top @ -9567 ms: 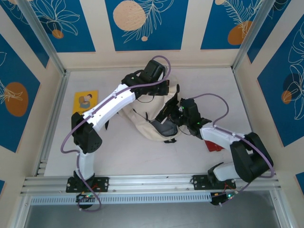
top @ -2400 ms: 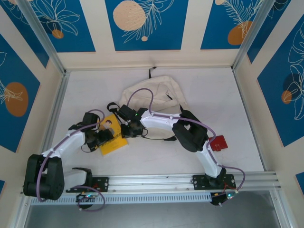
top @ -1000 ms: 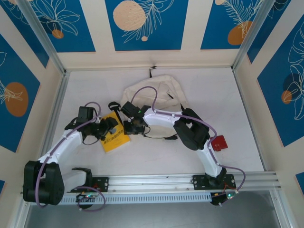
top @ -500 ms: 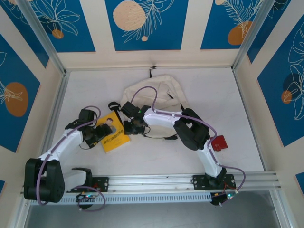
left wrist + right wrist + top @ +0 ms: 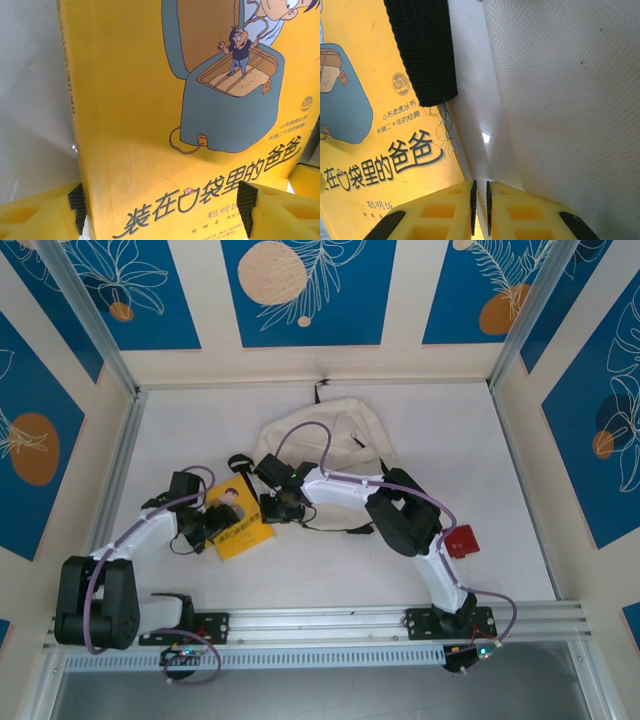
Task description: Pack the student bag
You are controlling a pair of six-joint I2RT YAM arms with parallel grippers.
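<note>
Bag [image 5: 350, 418]: upper centre (inside hidden).
Book [image 5: 240, 530]: yellow, outside the bag, lower left; strap [image 5: 422, 50] across it.
Left gripper [image 5: 162, 205]: fingers wide over book.
Right gripper [image 5: 480, 197]: fingers almost touching.

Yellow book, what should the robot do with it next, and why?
Probably close the left gripper on the book: its jaws stand open over it, and the book lies flat on the table, outside the bag.

Black strap [image 5: 422, 50] over yellow book [image 5: 365, 150], cream bag [image 5: 570, 100] right
</note>
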